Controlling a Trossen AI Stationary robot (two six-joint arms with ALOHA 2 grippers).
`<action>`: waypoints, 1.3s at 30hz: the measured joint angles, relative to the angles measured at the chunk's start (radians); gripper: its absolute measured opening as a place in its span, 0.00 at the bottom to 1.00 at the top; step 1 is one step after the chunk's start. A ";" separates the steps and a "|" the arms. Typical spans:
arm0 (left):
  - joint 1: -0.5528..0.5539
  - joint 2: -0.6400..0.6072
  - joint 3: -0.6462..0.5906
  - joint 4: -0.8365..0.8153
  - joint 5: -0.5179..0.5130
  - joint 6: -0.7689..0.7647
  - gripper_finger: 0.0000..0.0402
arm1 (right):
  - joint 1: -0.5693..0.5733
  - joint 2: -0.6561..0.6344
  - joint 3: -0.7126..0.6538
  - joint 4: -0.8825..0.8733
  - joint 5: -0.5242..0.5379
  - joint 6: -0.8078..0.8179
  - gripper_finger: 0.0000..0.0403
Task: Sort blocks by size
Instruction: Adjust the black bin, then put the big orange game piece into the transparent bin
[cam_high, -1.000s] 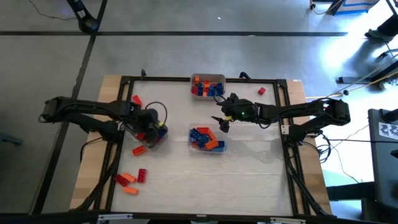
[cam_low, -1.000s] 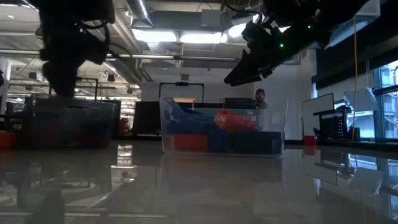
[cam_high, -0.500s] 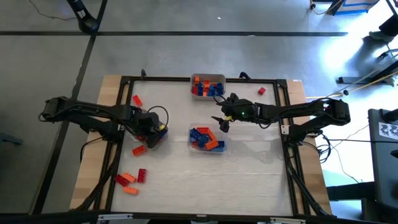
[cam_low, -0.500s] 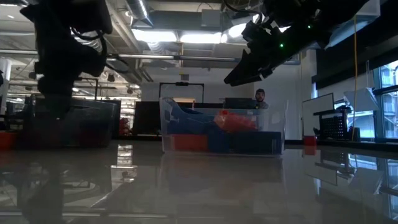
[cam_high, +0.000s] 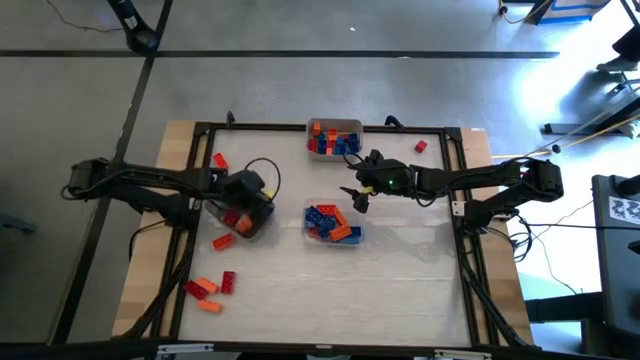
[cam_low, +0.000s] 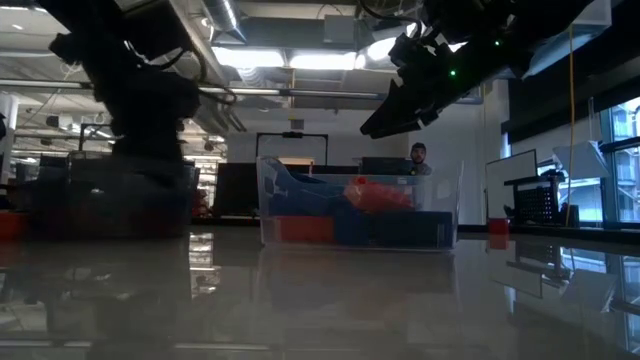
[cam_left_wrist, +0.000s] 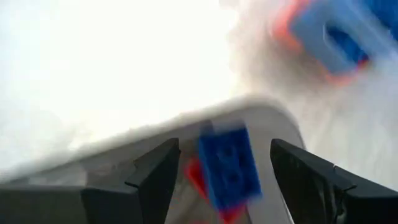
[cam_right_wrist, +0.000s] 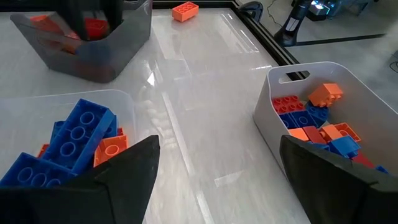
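Three trays hold blocks. A grey see-through tray (cam_high: 238, 218) at the left has red ones, a clear middle tray (cam_high: 333, 223) has blue and orange ones, and a far tray (cam_high: 333, 139) has a mix. My left gripper (cam_high: 256, 203) hangs open over the grey tray, tipped down. In its wrist view its fingers stand either side of a blurred blue block (cam_left_wrist: 229, 165) with a gap on each side; the block is above a red one, inside the tray's rim (cam_left_wrist: 186, 121). My right gripper (cam_high: 355, 196) hovers open and empty beside the middle tray (cam_right_wrist: 74, 134).
Loose red and orange blocks lie on the table: one far left (cam_high: 219, 161), one far right (cam_high: 420, 146), one beside the grey tray (cam_high: 222, 241) and several near the left front (cam_high: 210, 288). A black frame (cam_high: 190, 180) rims the table.
My left gripper has moved a little toward the table's right edge and down over the grey tray, tipping its fingers more steeply downward. It has stayed open.
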 joint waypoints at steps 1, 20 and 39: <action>0.007 0.001 0.000 0.021 -0.026 0.001 0.60 | 0.000 0.000 0.000 0.000 0.000 0.000 0.82; 0.190 0.021 0.158 -0.087 -0.173 0.196 0.60 | 0.000 0.000 0.000 -0.009 0.000 0.002 0.82; 0.689 0.159 0.237 -0.384 -0.394 0.202 0.60 | 0.000 0.000 0.000 -0.007 -0.001 0.002 0.82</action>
